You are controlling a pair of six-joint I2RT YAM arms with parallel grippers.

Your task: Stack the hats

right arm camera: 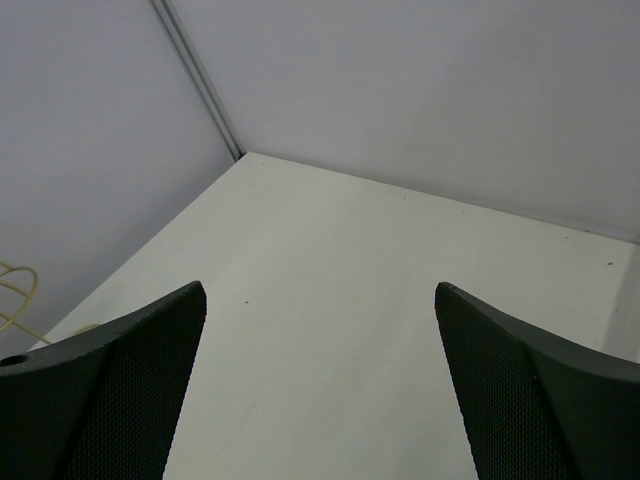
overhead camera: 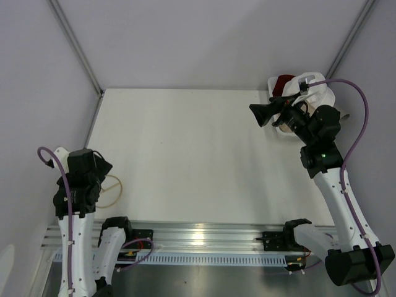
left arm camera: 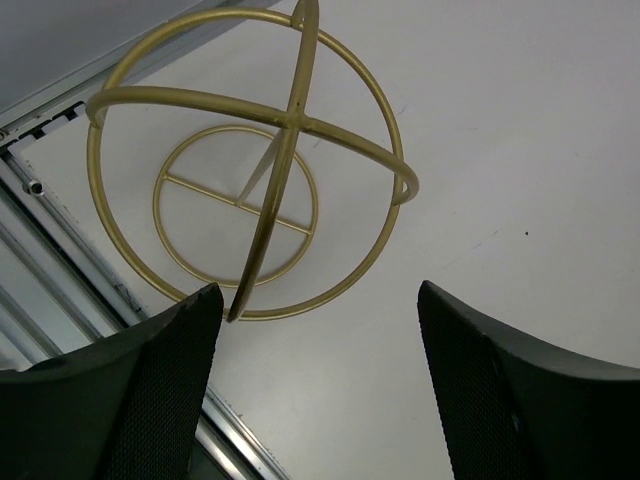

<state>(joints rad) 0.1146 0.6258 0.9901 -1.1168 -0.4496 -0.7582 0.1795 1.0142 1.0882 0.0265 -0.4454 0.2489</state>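
Note:
A dark red hat shows in the white slatted basket at the back right corner of the table. A bit of beige fabric peeks out below my right wrist; the other hats are hidden behind the right arm or in the basket. My right gripper is open and empty, raised just left of the basket and pointing left over bare table. My left gripper is open and empty above the gold wire stand; its jaws stand wide apart in the left wrist view.
The gold wire stand with a ring base stands at the near left edge of the table, also in the top view. A metal rail runs along the near edge. Grey walls enclose the back and sides.

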